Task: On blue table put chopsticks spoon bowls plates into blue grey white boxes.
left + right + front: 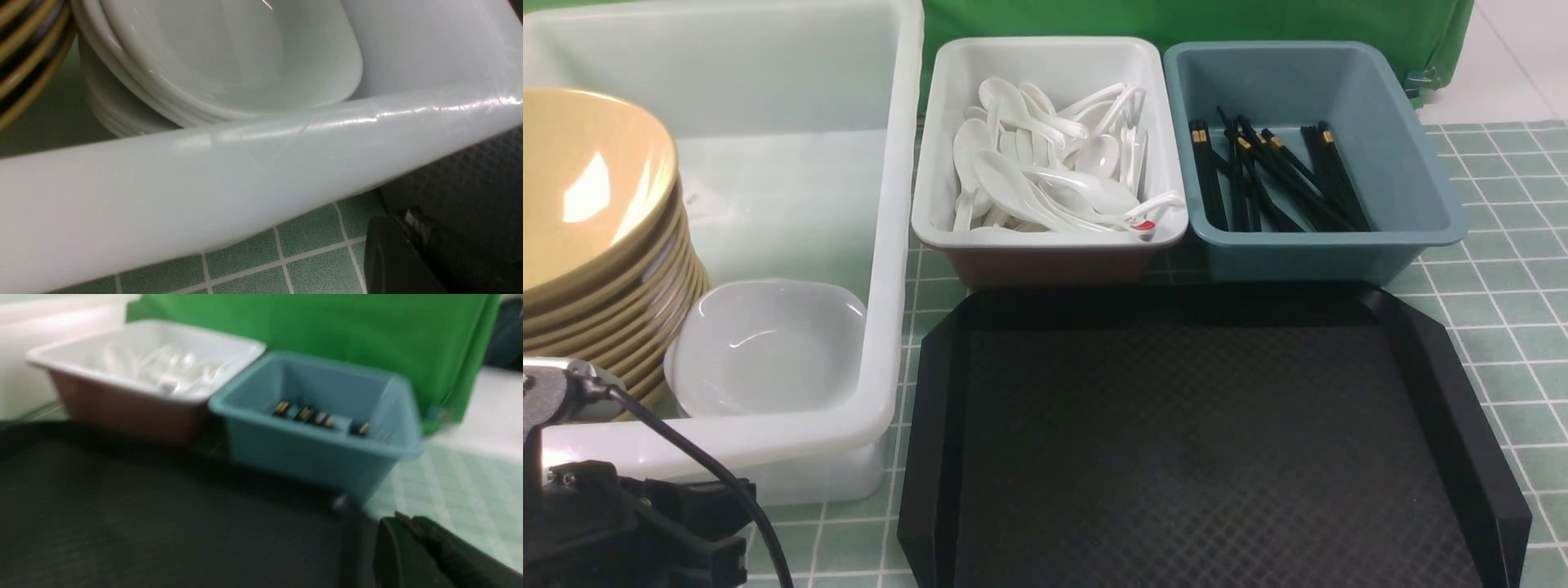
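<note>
Green backdrop cloth (1176, 20) hangs behind a blue table (1503, 286) of pale teal squares with white grid lines. Front view: large translucent white box (890, 245) on the robot's left holds a stack of tan bowls (596, 237) against its left side and white plates (768, 347) just beside them, near the front wall. Middle box (1045, 245), white inside and brownish outside, is piled with white spoons (1045, 171). Slate-blue box (1421, 204), touching or nearly touching the middle one on its right, holds black chopsticks (1274, 175) with gold bands, lying loosely crossed. Black textured tray (1201, 441) sits in front of both small boxes. Left arm hardware (605, 523) with a cable shows at the lower left corner; dark gripper fingers visible here. Left wrist view: close on the white box rim (245, 171), stacked plates (229, 61) inside, bowl edges (28, 49) beside them, tray corner (470, 179) and a dark part of the left gripper (408, 261) at the edge; its jaws are pressed together, holding nothing visible. Right wrist view, blurred: brownish box (122, 404), blue box (310, 449) with gold chopstick ends (318, 416), tray (163, 522) in front. Right gripper (429, 551) shows only as a dark tip at the edge; jaws nearly closed, most likely on something thin.
</note>
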`<state>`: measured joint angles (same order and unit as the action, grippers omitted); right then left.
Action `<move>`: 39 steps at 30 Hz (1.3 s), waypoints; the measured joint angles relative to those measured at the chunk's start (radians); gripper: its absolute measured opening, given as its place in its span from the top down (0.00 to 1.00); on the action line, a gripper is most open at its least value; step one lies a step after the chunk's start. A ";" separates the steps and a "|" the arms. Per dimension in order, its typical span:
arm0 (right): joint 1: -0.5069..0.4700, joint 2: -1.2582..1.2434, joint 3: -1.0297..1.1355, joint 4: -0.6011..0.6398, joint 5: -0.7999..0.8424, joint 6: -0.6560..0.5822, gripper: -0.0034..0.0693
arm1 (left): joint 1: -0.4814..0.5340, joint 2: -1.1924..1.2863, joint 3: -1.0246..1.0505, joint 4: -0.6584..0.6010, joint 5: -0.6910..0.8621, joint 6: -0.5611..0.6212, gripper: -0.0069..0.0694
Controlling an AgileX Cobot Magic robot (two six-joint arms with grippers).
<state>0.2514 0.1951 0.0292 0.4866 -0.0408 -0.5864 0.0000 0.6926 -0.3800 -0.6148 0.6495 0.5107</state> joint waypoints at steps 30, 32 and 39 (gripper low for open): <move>-0.232 -0.207 0.000 -0.525 0.345 0.586 0.88 | 0.000 -0.001 0.000 -0.003 0.027 0.000 0.90; -0.232 -0.207 0.000 -0.525 0.345 0.586 0.88 | 0.000 -0.001 0.000 -0.003 0.030 0.000 0.90; -0.232 -0.207 0.000 -0.525 0.345 0.586 0.87 | -0.001 -0.001 0.001 -0.003 0.033 0.000 0.90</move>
<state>0.0190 -0.0117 0.0292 -0.0388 0.3039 0.0000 -0.0005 0.6918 -0.3791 -0.6177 0.6827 0.5107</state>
